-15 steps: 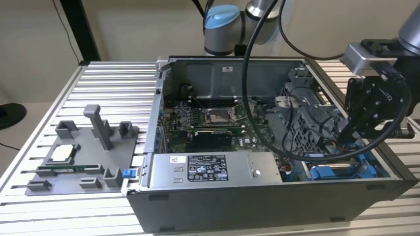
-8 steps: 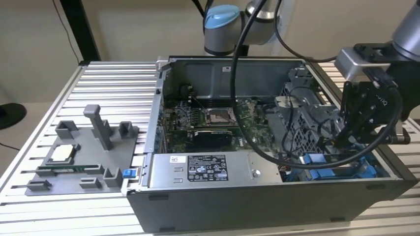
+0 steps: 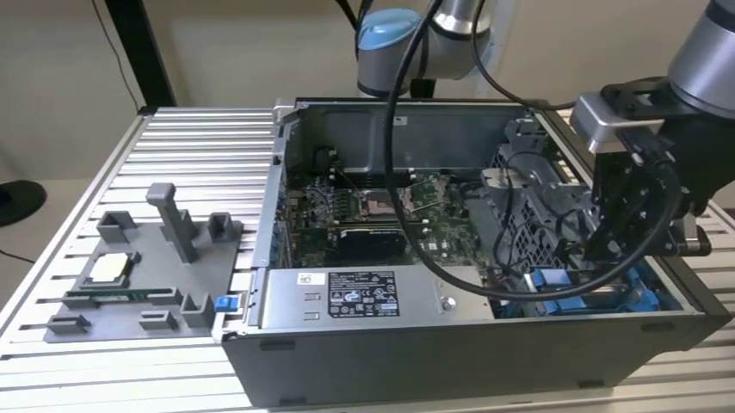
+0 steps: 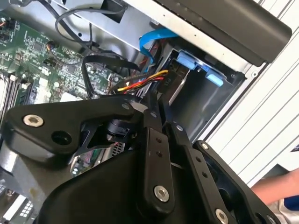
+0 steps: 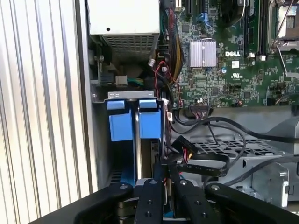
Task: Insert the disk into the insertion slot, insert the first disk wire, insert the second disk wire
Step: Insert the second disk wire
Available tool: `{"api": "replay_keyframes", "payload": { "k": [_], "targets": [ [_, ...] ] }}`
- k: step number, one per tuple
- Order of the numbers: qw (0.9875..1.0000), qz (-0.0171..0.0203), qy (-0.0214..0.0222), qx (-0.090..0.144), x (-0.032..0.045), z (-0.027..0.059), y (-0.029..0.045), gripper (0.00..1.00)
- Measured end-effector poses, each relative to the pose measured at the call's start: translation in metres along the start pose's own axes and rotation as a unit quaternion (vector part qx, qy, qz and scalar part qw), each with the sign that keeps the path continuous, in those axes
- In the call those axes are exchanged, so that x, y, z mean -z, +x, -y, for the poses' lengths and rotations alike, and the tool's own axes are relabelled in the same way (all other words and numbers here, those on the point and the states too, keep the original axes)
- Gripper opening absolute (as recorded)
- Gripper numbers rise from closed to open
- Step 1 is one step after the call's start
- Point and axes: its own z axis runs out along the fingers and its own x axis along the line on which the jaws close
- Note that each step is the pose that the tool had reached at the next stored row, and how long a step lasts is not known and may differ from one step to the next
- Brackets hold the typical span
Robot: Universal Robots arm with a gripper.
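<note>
Wire connector (image 4: 164,80) is pinched by closed gripper (image 4: 159,99) at disk (image 5: 150,122); should be seated square, w/o force.

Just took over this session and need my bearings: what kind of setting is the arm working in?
Most likely a robotics lab bench set up for computer assembly. An opened desktop computer case sits on a ribbed aluminium table, a grey fixture tray of parts lies beside it, and the tool reaches in by the blue-tabbed insertion slot.
</note>
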Motion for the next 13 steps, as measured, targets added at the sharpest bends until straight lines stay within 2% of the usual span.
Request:
{"api": "replay_keyframes", "payload": {
  "k": [2, 3, 6, 8, 9, 13],
  "targets": [
    [1.0, 0.0005, 0.0075, 0.001, 0.0, -0.0029, 0.0003, 0.0],
    [1.0, 0.0007, 0.0097, 0.001, 0.0, -0.0037, 0.0004, 0.0],
    [0.9999, 0.0009, 0.0106, 0.001, 0.0, -0.0038, 0.0004, 0.0],
    [0.9998, 0.0017, 0.0177, 0.002, 0.0, -0.0043, 0.0003, 0.0],
    [0.9998, 0.0018, 0.0197, 0.002, 0.0, -0.0045, 0.0005, 0.0],
    [0.9998, 0.0019, 0.0202, 0.002, -0.0001, -0.0048, 0.0005, 0.0]
  ]
}}
